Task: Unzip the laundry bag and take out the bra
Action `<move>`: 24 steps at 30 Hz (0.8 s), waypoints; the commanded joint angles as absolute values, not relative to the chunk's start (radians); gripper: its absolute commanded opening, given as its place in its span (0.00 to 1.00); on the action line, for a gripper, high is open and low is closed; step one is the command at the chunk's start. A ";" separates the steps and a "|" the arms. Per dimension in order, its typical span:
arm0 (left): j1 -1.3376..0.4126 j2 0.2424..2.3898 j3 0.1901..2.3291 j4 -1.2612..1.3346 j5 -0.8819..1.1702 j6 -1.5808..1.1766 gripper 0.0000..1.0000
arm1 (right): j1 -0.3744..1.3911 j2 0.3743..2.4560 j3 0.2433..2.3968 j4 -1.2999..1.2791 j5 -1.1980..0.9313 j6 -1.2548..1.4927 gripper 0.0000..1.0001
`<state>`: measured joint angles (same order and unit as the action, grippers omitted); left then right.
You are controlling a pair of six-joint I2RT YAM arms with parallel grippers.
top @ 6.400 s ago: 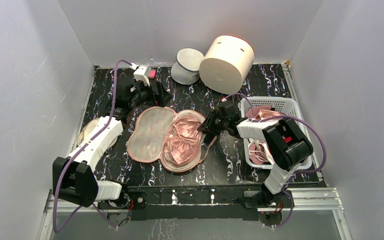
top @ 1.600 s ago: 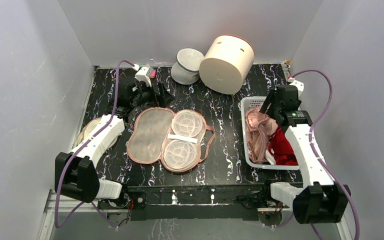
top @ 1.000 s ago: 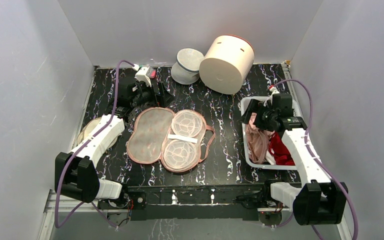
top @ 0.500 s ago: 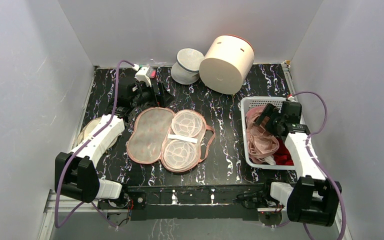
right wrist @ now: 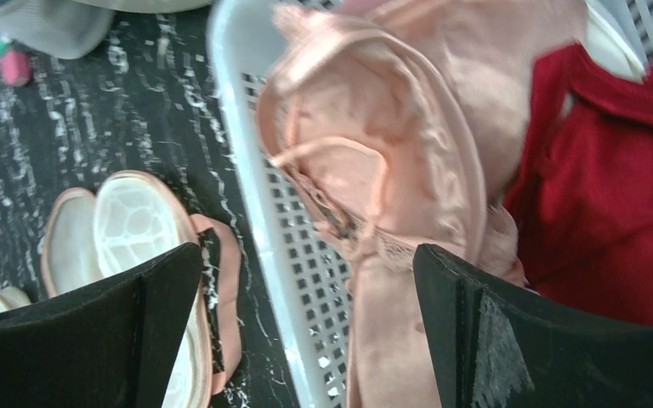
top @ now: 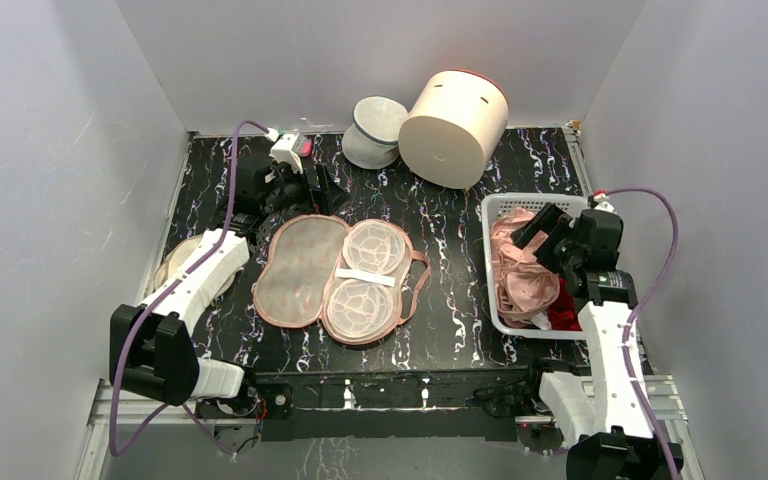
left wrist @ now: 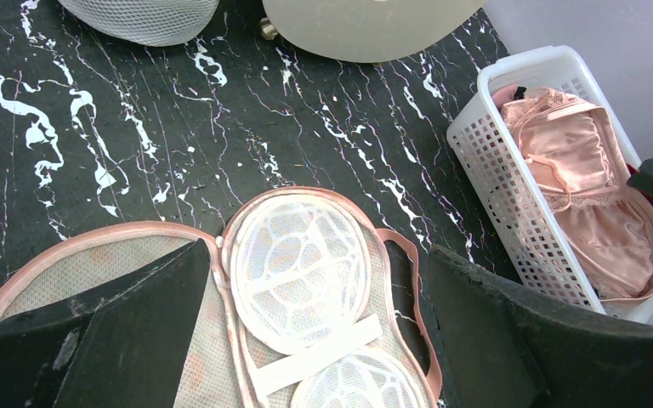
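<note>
The laundry bag (top: 305, 268) lies unzipped and spread flat mid-table, showing beige mesh lining and two white mesh cup frames (left wrist: 299, 270). The salmon-pink satin bra (top: 520, 272) lies crumpled in the white basket (top: 490, 262) at the right, seen close in the right wrist view (right wrist: 391, 144). My right gripper (top: 538, 238) hovers open just above the bra and the basket's left wall (right wrist: 306, 251), holding nothing. My left gripper (top: 322, 195) stands open past the bag's far edge (left wrist: 318, 246), also with nothing in it.
A dark red garment (top: 563, 308) shares the basket with the bra. A big cream cylinder (top: 453, 113) and a white mesh pouch (top: 375, 130) sit at the back. A beige round thing (top: 175, 262) lies under my left arm.
The bra went from the open bag into the basket with my right gripper, which let it go. That arm is now raised over the basket. The left arm stayed still.
</note>
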<state>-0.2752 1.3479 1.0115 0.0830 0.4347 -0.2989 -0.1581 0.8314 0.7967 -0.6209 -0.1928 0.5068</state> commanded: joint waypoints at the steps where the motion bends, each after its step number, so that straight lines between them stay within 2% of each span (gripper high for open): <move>1: -0.281 1.336 1.006 0.119 0.449 -0.294 0.98 | -0.161 0.817 0.706 -0.614 -0.062 0.586 0.95; 7: -0.301 1.344 1.006 0.094 0.401 -0.262 0.98 | -0.162 0.842 0.668 -0.552 0.029 0.628 0.94; 10: -0.322 1.355 1.006 0.077 0.370 -0.237 0.98 | -0.163 0.834 0.673 -0.542 0.003 0.607 0.94; 16: -0.377 1.409 1.014 0.040 0.317 -0.196 0.98 | -0.164 0.761 0.751 -0.525 -0.305 0.436 0.96; 24: -0.504 1.465 0.992 0.010 0.181 -0.134 0.99 | -0.164 0.581 0.685 -0.395 -0.526 0.350 0.98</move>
